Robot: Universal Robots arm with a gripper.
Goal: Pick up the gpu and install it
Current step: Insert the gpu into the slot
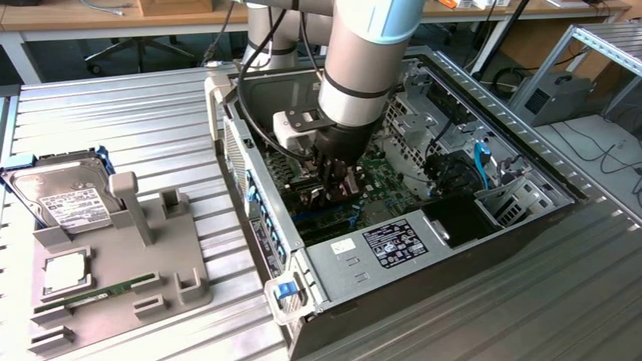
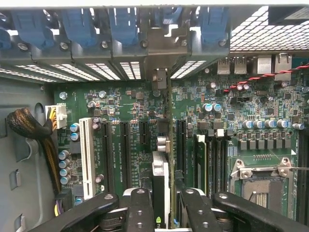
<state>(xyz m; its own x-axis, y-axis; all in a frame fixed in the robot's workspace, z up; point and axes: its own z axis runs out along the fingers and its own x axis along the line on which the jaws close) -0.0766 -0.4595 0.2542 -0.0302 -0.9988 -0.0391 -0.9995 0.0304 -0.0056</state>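
Wrist view: the end effector (image 2: pixel 163 212) grips the gpu (image 2: pixel 162 169) edge-on between its fingers, partly closed around the card, which stands upright over the motherboard (image 2: pixel 120 125) slots, its bracket (image 2: pixel 161 53) at the rear openings. In the exterior view, the arm reaches inside the open computer case (image 1: pixel 401 248); a hard drive (image 1: pixel 62 197) sits on the worktop (image 1: pixel 150 120) at that view's left.

Arm lowered into the open computer case, hand over the motherboard.

The hand (image 1: pixel 336 184) sits inside the computer case (image 1: pixel 401 271), gripping a dark upright card, the gpu (image 1: pixel 346 186), directly above the green motherboard (image 1: pixel 386 177). Toward the exterior view's left of the hand, outside the case on the ribbed metal counter (image 1: pixel 120 113), a grey parts fixture (image 1: pixel 150 271) carries a hard drive (image 1: pixel 62 197), a CPU (image 1: pixel 65 274) and a RAM stick (image 1: pixel 101 292).
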